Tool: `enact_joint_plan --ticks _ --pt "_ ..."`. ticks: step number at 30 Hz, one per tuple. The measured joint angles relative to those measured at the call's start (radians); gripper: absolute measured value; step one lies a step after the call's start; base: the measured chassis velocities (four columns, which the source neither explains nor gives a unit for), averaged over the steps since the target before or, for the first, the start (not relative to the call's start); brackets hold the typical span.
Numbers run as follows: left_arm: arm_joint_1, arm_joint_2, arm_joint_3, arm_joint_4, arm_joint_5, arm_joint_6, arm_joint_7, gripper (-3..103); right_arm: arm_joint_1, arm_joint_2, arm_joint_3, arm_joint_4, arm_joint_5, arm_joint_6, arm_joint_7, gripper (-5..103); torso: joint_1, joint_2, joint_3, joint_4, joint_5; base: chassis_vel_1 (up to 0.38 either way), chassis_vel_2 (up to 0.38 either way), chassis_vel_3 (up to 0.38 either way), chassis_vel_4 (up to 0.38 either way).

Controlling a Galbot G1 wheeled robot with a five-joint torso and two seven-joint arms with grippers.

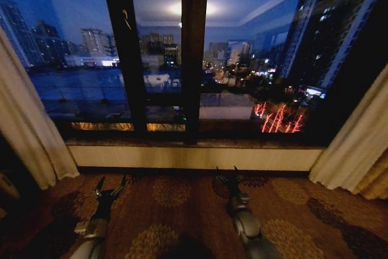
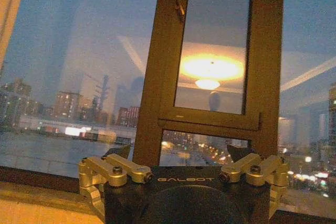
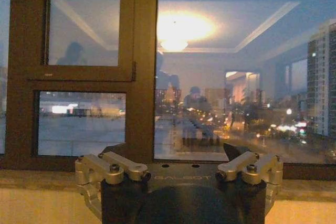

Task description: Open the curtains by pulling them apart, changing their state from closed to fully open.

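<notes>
The curtains are drawn apart. The left panel [image 1: 27, 119] hangs bunched at the left side of the window, and the right panel [image 1: 351, 150] at the right side. A strip of the left panel [image 2: 10, 3] also edges the left wrist view. The wide dark-framed window [image 1: 194, 59] between them is uncovered, showing a night city. My left gripper [image 1: 110, 185] [image 2: 178, 153] is held low over the carpet, open and empty, well clear of the left panel. My right gripper [image 1: 229, 177] [image 3: 177, 150] sits beside it, open and empty, facing the window's middle post.
A pale window sill [image 1: 194, 156] runs under the glass. A golden-brown drape [image 1: 377, 180] hangs behind the right panel. Patterned carpet [image 1: 176, 210] covers the floor. A ceiling lamp [image 3: 178, 27] reflects in the glass.
</notes>
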Motion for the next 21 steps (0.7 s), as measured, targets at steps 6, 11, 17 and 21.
enact_joint_plan --ticks 6,11,17,21 --pt "-0.001 0.0 0.0 0.0 0.0 0.0 0.0 100 0.0 0.0 0.0 0.0 0.0 0.0 0.0 100 0.002 -0.001 0.001 -0.0004 0.0001 -0.006 -0.016 -0.035 0.025" --pt "-0.001 0.0 0.0 0.0 0.0 0.0 0.0 100 0.001 0.0 0.0 0.0 0.0 0.0 0.0 100 0.002 -0.001 0.001 -0.0001 -0.0002 -0.056 0.023 0.05 -0.041" --pt "0.0 0.0 0.0 0.0 0.0 0.0 0.0 100 0.0 0.0 0.0 0.0 0.0 0.0 0.0 100 0.0 0.0 0.0 -0.0002 -0.0002 0.0 0.0 0.0 0.0" --pt "0.0 0.0 0.0 0.0 0.0 0.0 0.0 100 0.0 0.0 0.0 0.0 0.0 0.0 0.0 100 0.001 -0.001 0.0 -0.0001 -0.0002 0.0 0.0 0.0 0.0"
